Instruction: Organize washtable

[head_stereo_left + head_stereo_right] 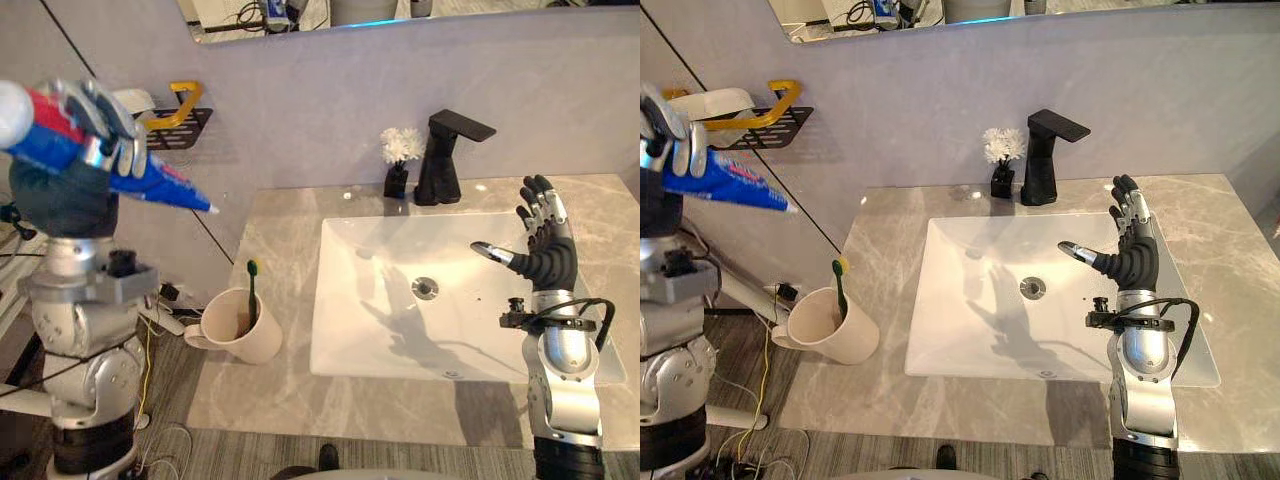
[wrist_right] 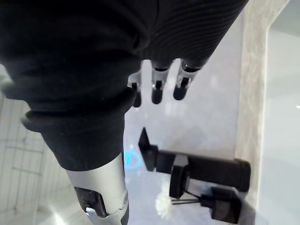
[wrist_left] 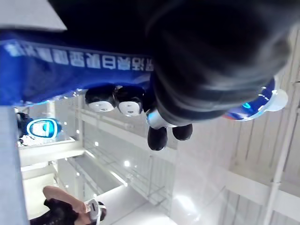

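My left hand is raised high at the far left, left of the counter, shut on a blue and red toothpaste tube whose flat end points down toward the right. In the left wrist view the tube lies across the curled fingers. A cream mug with a green toothbrush standing in it sits on the counter's left part. My right hand hovers open over the right side of the white sink, fingers straight and pointing up.
A black faucet and a small black vase of white flowers stand behind the sink. A black wall shelf with a yellow handle hangs at upper left. The grey marble counter continues right of the sink.
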`<state>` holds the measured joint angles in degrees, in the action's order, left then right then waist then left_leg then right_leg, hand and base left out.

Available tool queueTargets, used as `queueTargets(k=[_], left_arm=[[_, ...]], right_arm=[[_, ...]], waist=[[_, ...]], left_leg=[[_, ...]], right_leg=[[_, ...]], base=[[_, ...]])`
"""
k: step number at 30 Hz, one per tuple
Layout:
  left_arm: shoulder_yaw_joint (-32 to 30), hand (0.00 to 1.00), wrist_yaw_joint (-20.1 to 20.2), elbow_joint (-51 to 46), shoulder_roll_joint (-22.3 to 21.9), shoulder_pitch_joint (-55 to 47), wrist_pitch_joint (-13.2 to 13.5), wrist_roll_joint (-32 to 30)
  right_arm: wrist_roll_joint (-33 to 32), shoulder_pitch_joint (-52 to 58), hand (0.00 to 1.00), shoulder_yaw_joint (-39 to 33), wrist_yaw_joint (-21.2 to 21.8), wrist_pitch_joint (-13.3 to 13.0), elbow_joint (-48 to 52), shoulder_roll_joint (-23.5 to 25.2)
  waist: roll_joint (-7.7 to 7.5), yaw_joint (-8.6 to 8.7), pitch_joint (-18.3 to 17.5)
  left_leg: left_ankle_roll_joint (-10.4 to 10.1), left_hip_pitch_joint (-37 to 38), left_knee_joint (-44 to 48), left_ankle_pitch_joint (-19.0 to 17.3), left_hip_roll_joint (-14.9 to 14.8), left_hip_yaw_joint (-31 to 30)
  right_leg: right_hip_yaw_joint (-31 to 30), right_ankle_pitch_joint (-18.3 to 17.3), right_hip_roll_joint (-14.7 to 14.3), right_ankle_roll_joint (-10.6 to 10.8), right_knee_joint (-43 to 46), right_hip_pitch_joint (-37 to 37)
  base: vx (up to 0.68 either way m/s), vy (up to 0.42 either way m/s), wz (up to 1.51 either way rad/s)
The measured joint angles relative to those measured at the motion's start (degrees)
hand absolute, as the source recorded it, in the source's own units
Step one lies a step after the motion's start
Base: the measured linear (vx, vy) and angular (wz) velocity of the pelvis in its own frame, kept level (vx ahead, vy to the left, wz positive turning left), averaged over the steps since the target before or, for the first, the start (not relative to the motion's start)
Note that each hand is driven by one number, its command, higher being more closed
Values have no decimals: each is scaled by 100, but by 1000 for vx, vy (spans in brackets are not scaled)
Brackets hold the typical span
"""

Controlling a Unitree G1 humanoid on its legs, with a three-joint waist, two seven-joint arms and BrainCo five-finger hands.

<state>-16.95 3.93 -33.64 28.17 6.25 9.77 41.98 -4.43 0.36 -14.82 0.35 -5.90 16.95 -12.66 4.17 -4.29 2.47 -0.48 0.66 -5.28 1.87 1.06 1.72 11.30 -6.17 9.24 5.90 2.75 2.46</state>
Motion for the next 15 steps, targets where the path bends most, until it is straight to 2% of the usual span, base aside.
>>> queueTargets(k=[3, 6, 15], left_arm=[[-193, 100, 98, -60, -79, -288, -10, -1], [-338, 100, 98, -106, -277, -478, -40, -6], [-635, 100, 100, -405, -824, -1224, -70, -63]], right_arm=[[-1, 28, 0, 2, 30, 4, -18, 42], [-4, 145, 0, 1, 112, 5, -18, 74], [-2, 223, 0, -4, 115, 8, -17, 134]], waist=[[-9, -20, 6], [-23, -126, 15], [-67, -181, 42]], left_leg=[[0, 0, 0, 0, 3, -12], [-1, -1, -1, -1, 5, -33], [-3, -68, 0, 1, 19, -177]], right_leg=[[37, -8, 6, 6, -3, 19], [99, -30, 10, 14, 0, 30], [243, -80, 20, 29, 11, 39]], base=[[4, -2, 4], [-10, -4, 3], [26, -8, 9]])
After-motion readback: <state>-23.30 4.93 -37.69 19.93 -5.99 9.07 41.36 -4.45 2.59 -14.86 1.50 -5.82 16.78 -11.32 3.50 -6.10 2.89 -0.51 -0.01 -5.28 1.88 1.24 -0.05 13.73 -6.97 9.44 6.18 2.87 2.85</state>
